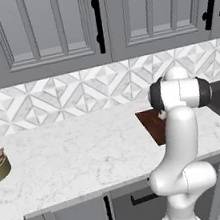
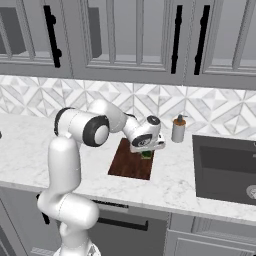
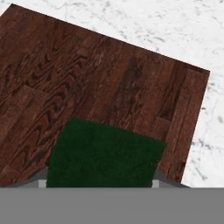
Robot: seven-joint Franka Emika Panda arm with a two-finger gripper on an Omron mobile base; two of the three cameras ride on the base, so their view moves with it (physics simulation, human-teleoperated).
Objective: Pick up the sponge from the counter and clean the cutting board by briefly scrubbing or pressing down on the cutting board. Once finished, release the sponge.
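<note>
Plainly unlabelled, the sponge [image 3: 105, 155] sits clamped in the gripper [image 3: 99, 183] over the cutting board [image 3: 109, 83].

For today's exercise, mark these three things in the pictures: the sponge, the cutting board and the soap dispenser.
sponge [image 3: 105, 155], hand view, middle of its dark green top.
cutting board [image 2: 129, 164], right base view, bare wood near its front.
soap dispenser [image 2: 178, 131], right base view, its body.

Even, bright rendered light, no glare. Soft shadow under cabinets [image 1: 50, 74] on backsplash [image 1: 79, 94]. Base views slightly soft; board [image 3: 109, 87] grain sharp in hand view.
</note>
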